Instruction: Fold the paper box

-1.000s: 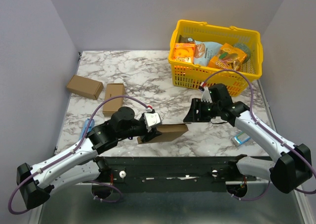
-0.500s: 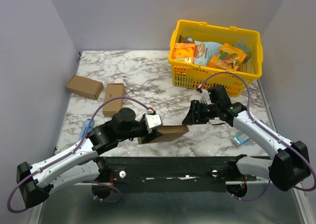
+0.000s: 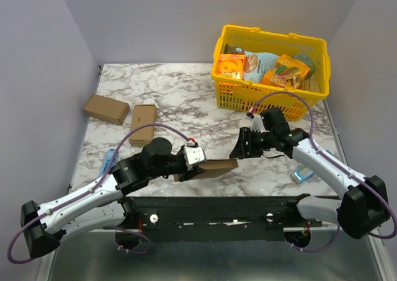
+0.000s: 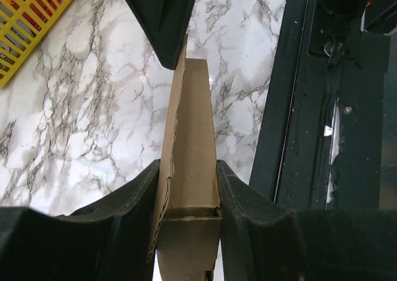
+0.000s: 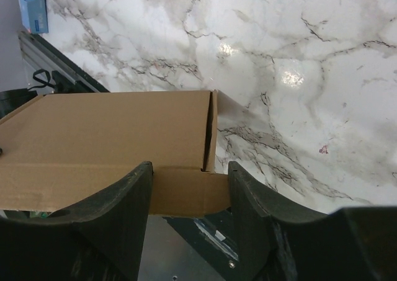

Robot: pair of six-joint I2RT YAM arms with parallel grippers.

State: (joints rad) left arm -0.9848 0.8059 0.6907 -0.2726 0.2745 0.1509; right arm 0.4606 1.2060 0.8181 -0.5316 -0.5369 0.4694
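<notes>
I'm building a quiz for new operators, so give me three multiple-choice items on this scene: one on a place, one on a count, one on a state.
1. Where on the table does the yellow basket stand? A far right corner; B far left corner; C near edge, centre.
2. How many small closed cardboard boxes lie at the left? A one; B two; C four.
3. What is the left pincer doing? A hanging open; B clamping the paper box; C holding the basket.

Key: A, it sits at the back by the right wall; B, two lie there near each other; B, its fingers press on both sides of the box.
</notes>
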